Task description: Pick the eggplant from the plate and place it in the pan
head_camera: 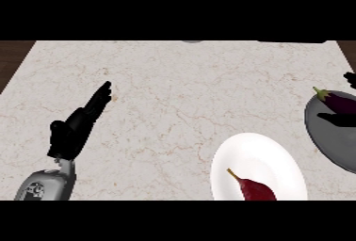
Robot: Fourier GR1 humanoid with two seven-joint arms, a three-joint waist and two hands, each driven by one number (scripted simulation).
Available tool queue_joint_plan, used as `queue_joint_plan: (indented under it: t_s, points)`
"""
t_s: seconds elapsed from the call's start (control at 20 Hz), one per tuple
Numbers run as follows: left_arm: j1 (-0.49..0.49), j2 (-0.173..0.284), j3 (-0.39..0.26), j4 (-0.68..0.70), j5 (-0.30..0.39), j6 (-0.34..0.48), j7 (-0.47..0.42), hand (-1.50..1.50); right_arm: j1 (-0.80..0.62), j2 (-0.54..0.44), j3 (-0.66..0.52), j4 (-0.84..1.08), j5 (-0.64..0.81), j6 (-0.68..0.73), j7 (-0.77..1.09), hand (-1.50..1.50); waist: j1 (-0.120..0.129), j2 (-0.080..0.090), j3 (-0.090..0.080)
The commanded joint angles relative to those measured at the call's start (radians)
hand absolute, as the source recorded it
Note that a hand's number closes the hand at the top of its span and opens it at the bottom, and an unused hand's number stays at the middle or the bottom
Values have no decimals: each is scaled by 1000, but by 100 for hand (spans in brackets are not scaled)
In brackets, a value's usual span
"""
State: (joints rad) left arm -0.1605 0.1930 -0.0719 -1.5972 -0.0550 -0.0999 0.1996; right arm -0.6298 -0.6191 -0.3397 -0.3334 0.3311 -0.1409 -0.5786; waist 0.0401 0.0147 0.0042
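Right hand [339, 118] shows only as dark fingers at the far right edge, curled about the glossy, dark purple eggplant with a green stem cap [336, 102]; the eggplant sits over the round grey metal pan [321, 134] at the right edge, off the plate, though I cannot tell whether it touches the pan's floor. Left hand [78, 123] rests open over the counter at the left, fingers straight and angled up, holding nothing.

An eggplant like this I would judge light for its bulk, firm but a little spongy, with a waxy, slippery skin that bruises if squeezed. The thick middle of the body looks the best place to take it, not the thin stem end.

Just beside the pan, nearer the viewer, stands the round white plate [257, 155], bearing a dark red, tapered vegetable with a yellowish stalk [256, 189]. Everything lies on the pale marble counter with brownish veining [181, 89], level and smooth, with dark wood showing at its far corners.
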Motion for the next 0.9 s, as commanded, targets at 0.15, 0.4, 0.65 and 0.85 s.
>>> queue_joint_plan:
  t_s: [0.15,0.4,0.65,0.85]
  points:
    - [-17,30,38,14,20,-25,-13,0,-11,-57,-165,96,-176,230,-114,-150,-5,3,2]
    - [7,14,20,16,7,-23,-23,0,72,-138,-192,146,-206,442,-217,-150,-12,2,2]
    - [42,15,17,-30,4,-24,-27,0,167,-172,-201,159,-212,553,-362,-150,-10,-1,3]
    - [22,-7,13,-22,-2,-5,17,0,240,-207,-208,130,-227,628,-447,-150,-27,-6,2]
